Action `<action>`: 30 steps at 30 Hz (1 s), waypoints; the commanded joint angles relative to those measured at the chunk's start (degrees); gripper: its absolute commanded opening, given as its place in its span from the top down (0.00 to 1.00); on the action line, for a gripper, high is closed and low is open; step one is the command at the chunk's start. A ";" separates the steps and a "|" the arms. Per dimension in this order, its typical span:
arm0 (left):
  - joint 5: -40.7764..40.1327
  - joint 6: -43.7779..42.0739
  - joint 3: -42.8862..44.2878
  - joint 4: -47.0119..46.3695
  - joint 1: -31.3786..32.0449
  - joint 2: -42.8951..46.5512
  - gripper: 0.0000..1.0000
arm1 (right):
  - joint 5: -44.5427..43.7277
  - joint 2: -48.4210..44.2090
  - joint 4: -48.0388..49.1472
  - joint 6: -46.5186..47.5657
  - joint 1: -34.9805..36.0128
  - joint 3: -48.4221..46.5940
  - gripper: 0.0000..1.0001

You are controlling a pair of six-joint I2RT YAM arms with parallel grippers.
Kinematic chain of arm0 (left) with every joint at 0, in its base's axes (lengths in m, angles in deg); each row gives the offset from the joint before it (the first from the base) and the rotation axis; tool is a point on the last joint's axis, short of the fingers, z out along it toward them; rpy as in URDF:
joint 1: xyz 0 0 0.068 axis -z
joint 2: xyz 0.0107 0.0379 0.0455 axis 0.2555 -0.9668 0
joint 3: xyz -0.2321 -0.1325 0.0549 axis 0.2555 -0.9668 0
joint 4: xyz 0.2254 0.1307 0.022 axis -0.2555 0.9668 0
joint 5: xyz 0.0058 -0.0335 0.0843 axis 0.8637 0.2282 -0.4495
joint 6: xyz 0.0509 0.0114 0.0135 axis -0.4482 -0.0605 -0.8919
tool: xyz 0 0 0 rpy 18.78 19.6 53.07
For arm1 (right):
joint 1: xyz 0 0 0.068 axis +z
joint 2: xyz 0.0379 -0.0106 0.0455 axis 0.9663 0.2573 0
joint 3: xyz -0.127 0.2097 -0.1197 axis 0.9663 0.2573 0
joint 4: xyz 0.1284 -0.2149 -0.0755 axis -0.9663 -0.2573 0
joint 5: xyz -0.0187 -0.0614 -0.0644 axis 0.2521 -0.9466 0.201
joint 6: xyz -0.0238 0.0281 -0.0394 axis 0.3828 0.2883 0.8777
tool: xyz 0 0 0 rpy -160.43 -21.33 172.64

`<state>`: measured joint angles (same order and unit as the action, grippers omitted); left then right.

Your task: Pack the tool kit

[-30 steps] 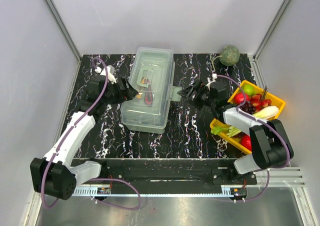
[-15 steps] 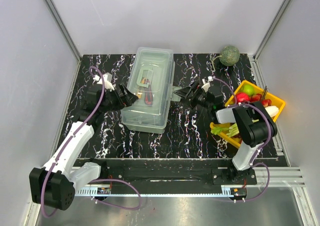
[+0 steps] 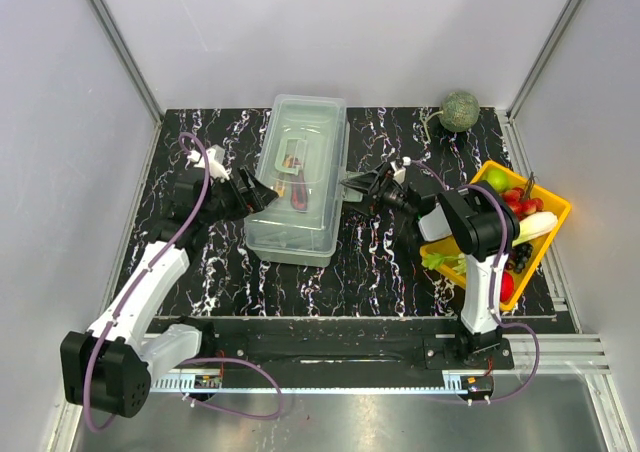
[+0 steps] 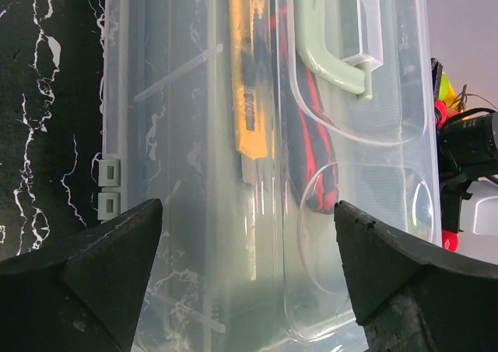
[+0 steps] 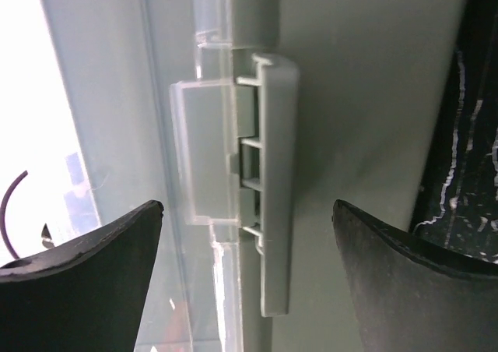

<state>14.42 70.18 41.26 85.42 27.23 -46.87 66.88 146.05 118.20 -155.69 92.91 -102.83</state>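
knife (image 4: 247,95) and pliers (image 4: 313,161) are lying packed inside the toolbox (image 3: 290,242) under its lowered lid (image 3: 300,132), while the left gripper (image 3: 262,193) and right gripper (image 3: 351,184) are hovering, fingers apart, at its opposite sides, the right one facing the latch (image 5: 270,188), probably awaiting fastening.

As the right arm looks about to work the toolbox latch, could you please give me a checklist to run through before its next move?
1. The right gripper is open, with the latch centred in its opening: ok.
2. The lid lies flat on the toolbox: ok, judging by the top view.
3. The latch is fastened: cannot tell.
4. The yellow knife and red pliers are inside, under the lid: ok.
5. The left gripper braces the toolbox's left side: cannot tell; it is open and faces the box, but contact is not visible.
6. The right arm is clear of the fruit tray: cannot tell; its elbow overhangs the tray.
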 commanded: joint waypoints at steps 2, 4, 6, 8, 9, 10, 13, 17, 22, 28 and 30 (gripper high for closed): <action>6.19 0.74 -0.92 1.38 1.02 -1.42 0.08 | 2.82 -2.98 17.44 -2.86 -0.33 -2.24 0.06; 6.45 0.04 -0.66 1.29 1.11 -1.68 0.09 | 3.60 -4.47 17.53 -3.47 -0.25 -3.03 0.06; 6.45 -0.49 -0.39 1.47 1.28 -1.95 0.10 | 4.05 -6.23 17.35 -3.91 -0.25 -3.65 0.07; 6.37 -0.84 -0.30 1.73 1.37 -2.30 0.10 | 4.14 -8.16 15.17 -3.48 -0.25 -4.00 0.07; 6.28 -1.01 -0.22 1.82 1.37 -2.56 0.11 | 4.05 -9.21 12.98 -2.52 -0.25 -4.09 0.08; 6.28 -1.10 0.05 2.08 1.37 -2.82 0.11 | 3.96 -10.27 10.69 -1.12 -0.25 -4.09 0.08; 6.45 -1.28 0.05 2.34 1.37 -3.35 0.11 | 3.08 -13.61 1.91 4.50 -0.25 -3.65 0.10; 6.28 -1.54 0.05 2.34 1.37 -3.70 0.12 | 1.94 -18.00 -8.47 10.31 -0.25 -3.92 0.11; 6.10 -1.63 -0.04 2.35 1.55 -3.97 0.12 | 0.45 -21.88 -20.43 16.56 -0.16 -5.93 0.12; 5.93 -1.81 -0.13 2.43 1.64 -4.23 0.13 | -0.52 -22.58 -22.81 16.74 -0.16 -6.20 0.15; 5.84 -1.81 -0.21 2.52 1.64 -4.23 0.13 | -0.87 -22.76 -23.95 17.26 0.02 -6.55 0.16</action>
<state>17.61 70.11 41.41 83.24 27.42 -48.99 65.00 127.84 90.58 -139.26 92.10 -104.86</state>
